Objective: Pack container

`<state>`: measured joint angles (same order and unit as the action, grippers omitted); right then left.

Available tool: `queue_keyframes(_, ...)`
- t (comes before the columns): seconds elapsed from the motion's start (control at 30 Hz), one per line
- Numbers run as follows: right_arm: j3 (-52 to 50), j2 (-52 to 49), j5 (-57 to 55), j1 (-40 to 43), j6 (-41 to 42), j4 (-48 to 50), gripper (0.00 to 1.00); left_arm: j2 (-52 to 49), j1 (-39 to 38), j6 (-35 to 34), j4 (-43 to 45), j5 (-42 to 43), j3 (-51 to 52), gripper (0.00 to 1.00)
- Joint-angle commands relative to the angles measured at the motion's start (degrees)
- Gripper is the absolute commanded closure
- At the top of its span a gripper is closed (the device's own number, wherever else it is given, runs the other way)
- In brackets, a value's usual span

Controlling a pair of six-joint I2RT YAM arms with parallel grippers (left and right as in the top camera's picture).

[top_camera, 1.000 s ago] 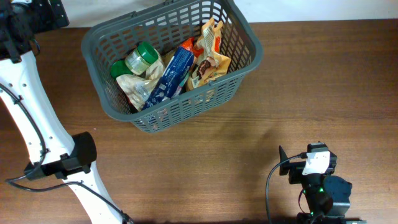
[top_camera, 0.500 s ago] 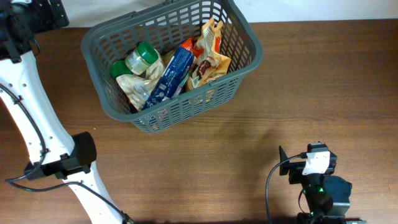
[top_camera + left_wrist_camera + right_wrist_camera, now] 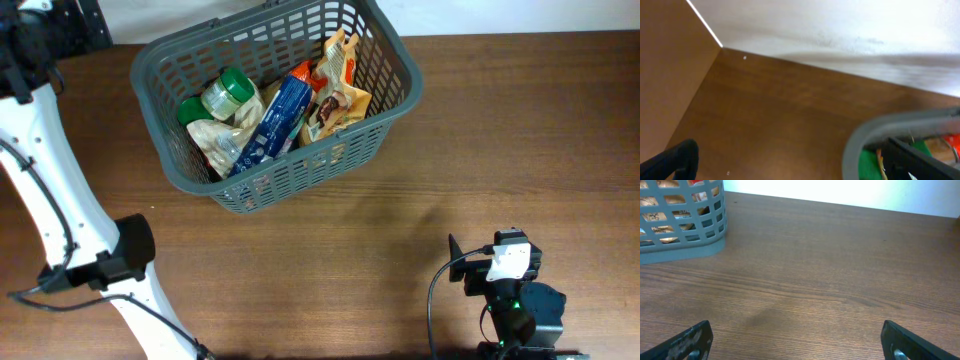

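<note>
The dark grey slotted container (image 3: 390, 95) stands at the back middle of the wooden table. It holds two green-lidded jars (image 3: 228, 92), a blue packet (image 3: 278, 118) and orange snack bags (image 3: 338, 92). My left gripper (image 3: 800, 167) is open and empty, up at the far left back corner beside the container's rim (image 3: 875, 131). My right gripper (image 3: 800, 340) is wide open and empty, low over bare table at the front right, well apart from the container (image 3: 685, 240).
The white left arm (image 3: 50, 170) runs along the table's left edge. The right arm's base and cable (image 3: 510, 300) sit at the front right. A white wall (image 3: 840, 30) stands behind the table.
The left arm has shifted very slightly at the far left. The container, its contents and the right arm have not moved.
</note>
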<state>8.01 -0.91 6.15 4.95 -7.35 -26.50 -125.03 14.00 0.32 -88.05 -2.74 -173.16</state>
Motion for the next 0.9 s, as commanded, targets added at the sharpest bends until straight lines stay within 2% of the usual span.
queue_keyframes(0.0,-0.52,0.72,0.74,0.33,0.72,0.37,0.01,9.49,-1.27,-0.57,-2.05,0.44,1.64,0.01)
queue_keyframes(0.2,-0.52,0.72,0.74,0.33,0.72,0.37,0.01,25.09,-6.34,-0.57,-2.27,0.44,18.16,0.01)
queue_keyframes(0.33,-0.52,0.72,0.74,0.33,0.72,0.37,0.01,39.6,-10.34,3.02,2.36,-8.35,36.83,0.01)
queue_keyframes(0.4,-0.52,0.72,0.74,0.33,0.72,0.37,0.01,46.31,-11.28,2.97,9.49,-9.66,46.27,0.01)
queue_keyframes(0.5,-0.52,0.72,0.74,0.33,0.72,0.37,0.01,58.23,-12.37,2.97,27.63,-9.53,62.97,0.01)
queue_keyframes(0.57,-0.52,0.72,0.74,0.33,0.72,0.37,0.01,66.2,-13.16,2.97,40.57,-9.55,73.83,0.01)
queue_keyframes(0.67,-0.52,0.72,0.74,0.33,0.72,0.37,0.01,82.66,-15.08,2.97,63.3,-9.55,96.5,0.01)
queue_keyframes(0.73,-0.52,0.72,0.74,0.33,0.72,0.37,0.01,89.85,-16.59,2.97,68.48,-9.55,105.98,0.01)
queue_keyframes(0.87,-0.52,0.72,0.74,0.33,0.72,0.37,0.01,102.38,-21.11,2.93,73.02,-9.4,125.02,0.01)
